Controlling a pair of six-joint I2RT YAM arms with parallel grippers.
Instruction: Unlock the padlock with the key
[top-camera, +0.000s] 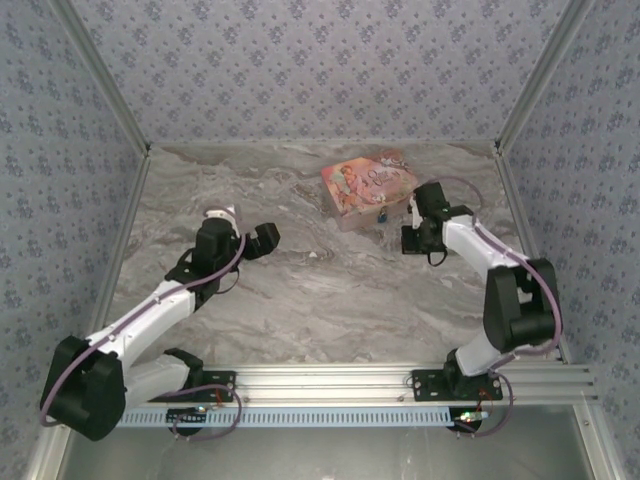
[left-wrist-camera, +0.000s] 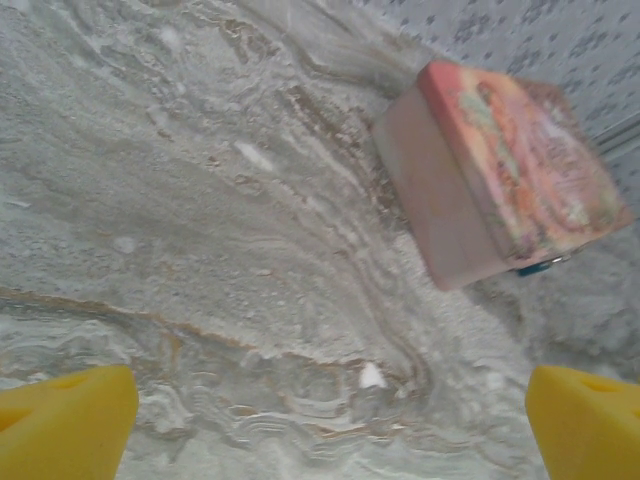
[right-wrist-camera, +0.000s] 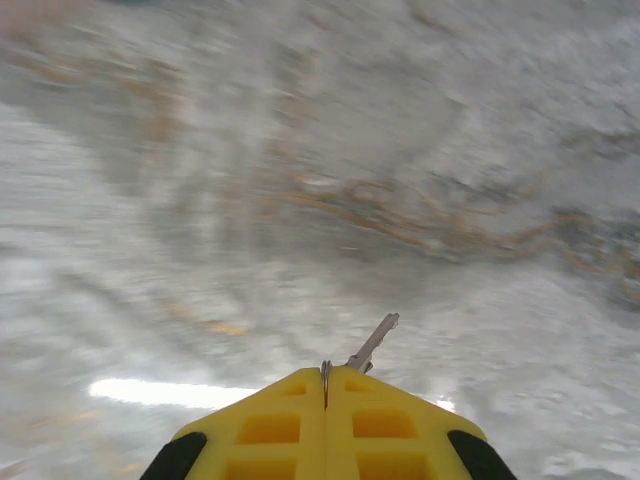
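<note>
Key picked up, lock still to go: your right claw (right-wrist-camera: 325, 374) pinches the key (right-wrist-camera: 372, 343), blade out, near the padlock (top-camera: 381, 215) at the pink box's (top-camera: 366, 185) 5 o'clock corner (shackle too small to read). Your left claw (top-camera: 262, 240) hangs spread; insertion and turning look undone.
</note>
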